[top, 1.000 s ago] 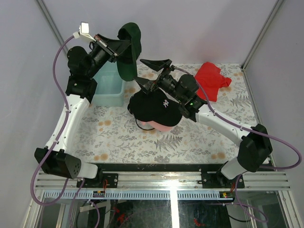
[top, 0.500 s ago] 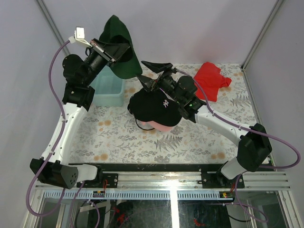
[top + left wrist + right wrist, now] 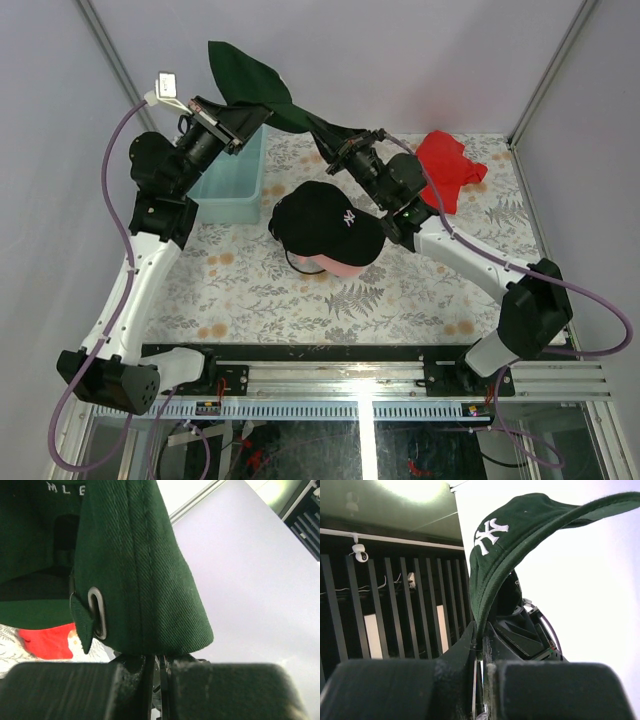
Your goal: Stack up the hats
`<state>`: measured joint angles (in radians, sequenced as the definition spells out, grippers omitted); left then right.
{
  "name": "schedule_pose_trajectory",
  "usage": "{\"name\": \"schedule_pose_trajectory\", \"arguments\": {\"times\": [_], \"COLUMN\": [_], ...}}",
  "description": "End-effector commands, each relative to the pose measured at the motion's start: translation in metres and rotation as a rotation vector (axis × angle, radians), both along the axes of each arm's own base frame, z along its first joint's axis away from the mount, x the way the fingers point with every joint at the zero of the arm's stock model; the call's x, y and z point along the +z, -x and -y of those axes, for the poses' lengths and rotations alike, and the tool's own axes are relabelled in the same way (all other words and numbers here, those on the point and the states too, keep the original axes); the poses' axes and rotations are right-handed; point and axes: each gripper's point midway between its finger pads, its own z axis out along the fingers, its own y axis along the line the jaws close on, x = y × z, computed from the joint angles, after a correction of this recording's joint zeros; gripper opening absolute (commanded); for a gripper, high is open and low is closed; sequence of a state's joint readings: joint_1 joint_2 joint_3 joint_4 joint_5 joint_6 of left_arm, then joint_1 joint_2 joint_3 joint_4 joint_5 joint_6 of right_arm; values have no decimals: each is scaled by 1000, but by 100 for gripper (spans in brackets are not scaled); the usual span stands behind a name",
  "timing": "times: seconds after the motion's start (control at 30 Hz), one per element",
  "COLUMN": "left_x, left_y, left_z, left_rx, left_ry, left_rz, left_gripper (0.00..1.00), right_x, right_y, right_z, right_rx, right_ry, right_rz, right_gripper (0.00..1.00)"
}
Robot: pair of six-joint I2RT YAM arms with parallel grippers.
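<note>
A dark green hat (image 3: 250,80) hangs in the air above the back of the table, held between both arms. My left gripper (image 3: 258,110) is shut on its rear band, next to the strap buckle (image 3: 97,612). My right gripper (image 3: 326,133) is shut on the hat's opposite edge (image 3: 485,600), below a white logo (image 3: 490,532). On the table a black hat (image 3: 322,222) with a white logo sits on top of a light pink hat (image 3: 342,269), of which only the rim shows.
A mint-green tub (image 3: 232,188) stands at the back left under the left arm. A bright red cloth (image 3: 446,167) lies at the back right, behind the right arm. Grey walls close in the back and sides.
The left arm has shifted the green hat slightly. My right gripper has risen from above the black hat to the green hat's edge and closed on it.
</note>
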<state>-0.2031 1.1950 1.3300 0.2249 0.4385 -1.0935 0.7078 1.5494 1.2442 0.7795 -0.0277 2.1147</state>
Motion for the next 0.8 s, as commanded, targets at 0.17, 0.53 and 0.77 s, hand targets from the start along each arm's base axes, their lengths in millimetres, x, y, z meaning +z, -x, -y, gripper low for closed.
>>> {"name": "schedule_pose_trajectory", "arguments": {"times": [0.17,0.53,0.77], "left_x": [-17,-55,-52], "left_y": [1,0,14], "left_z": [1,6,16], "left_rx": [24,-87,-179], "left_ry": [-146,-2,79], "left_rz": [-49,-197,-204], "left_gripper": [0,55,61], "right_x": [51,44,39], "right_y": [13,28,27], "right_z": [33,48,58], "right_rx": [11,-100,-170], "right_ry": [103,570,637], "right_rz": [285,482,495], "right_gripper": [0,0,0]}}
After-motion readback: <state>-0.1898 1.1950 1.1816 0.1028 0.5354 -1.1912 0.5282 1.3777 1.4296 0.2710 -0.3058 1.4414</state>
